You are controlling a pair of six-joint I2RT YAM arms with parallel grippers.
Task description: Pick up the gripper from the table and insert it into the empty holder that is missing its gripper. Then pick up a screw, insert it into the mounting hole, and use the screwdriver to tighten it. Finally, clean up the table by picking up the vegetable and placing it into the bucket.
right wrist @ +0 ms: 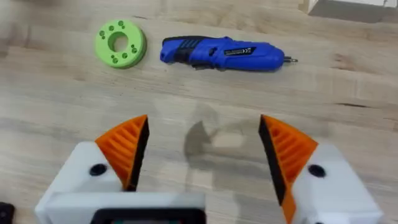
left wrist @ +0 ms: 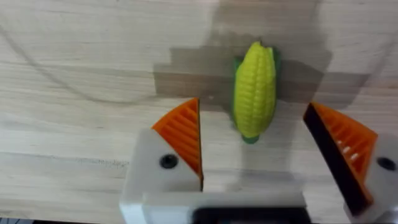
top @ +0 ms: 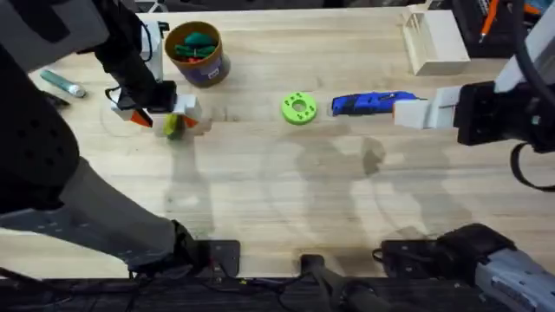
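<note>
step in hand: the clean-up, judging by the left gripper [left wrist: 255,149] poised over the vegetable [left wrist: 254,90]; whether the finger and screw work is finished cannot be told from these views.
left gripper: fingers spread wide, orange pads [left wrist: 182,134] on either side of open table, the toy corn lying just beyond them and between their lines, not yet touched.
vegetable: flat on the wooden table [top: 260,182], near the far left, yellow kernels up with a green husk at its edges.
bucket: the bucket [top: 196,52] stands just beyond and a little to the right of the vegetable, already holding green and orange items.
right gripper: the right gripper [right wrist: 202,152] is spread too, holding nothing, hovering over bare table.
screwdriver: the screwdriver [right wrist: 221,53] lies on its side near the green disc [right wrist: 120,43], ahead of the right gripper.
next move: likely advance and lower until the pads bracket the corn across its narrow width, close, lift, then carry to the tub.
</note>
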